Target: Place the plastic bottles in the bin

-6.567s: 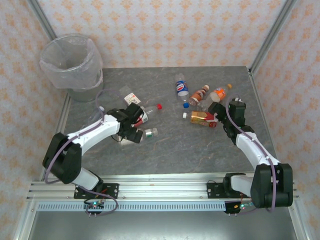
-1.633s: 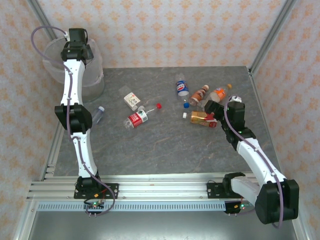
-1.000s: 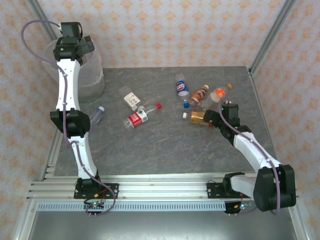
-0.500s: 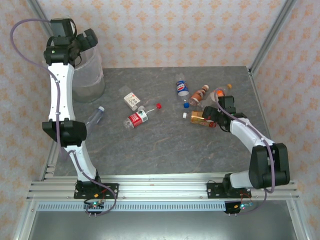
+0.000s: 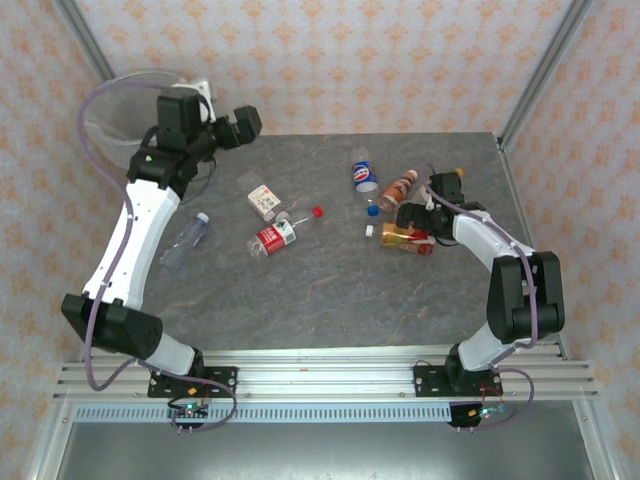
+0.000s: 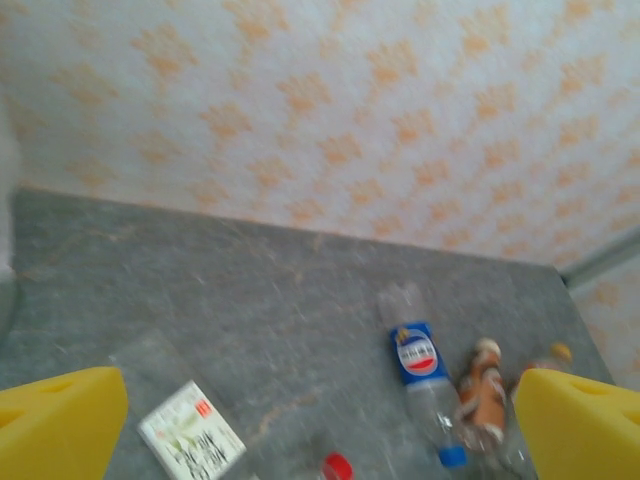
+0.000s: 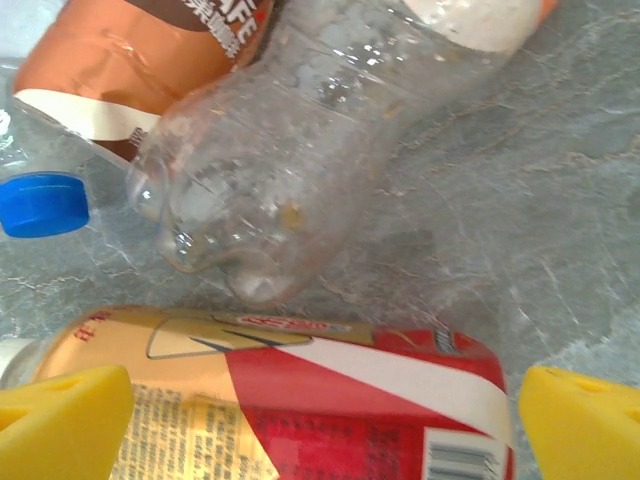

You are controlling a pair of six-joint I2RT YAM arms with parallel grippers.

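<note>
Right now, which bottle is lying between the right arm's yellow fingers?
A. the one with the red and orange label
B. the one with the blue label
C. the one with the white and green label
A: in the right wrist view the red-and-orange bottle lies on the table across the gap of the right gripper, whose jaws stand wide open on either side of it.

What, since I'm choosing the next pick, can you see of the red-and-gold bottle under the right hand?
The bottle is small, clear plastic with a glossy label: gold toward its white cap, red with a white stripe and a barcode toward its base. It lies on its side on the grey table, cap pointing left. The open right hand hangs close over it, the label between its yellow tips, not gripping. A clear bottle lies right beside it; contact is unclear.
</note>
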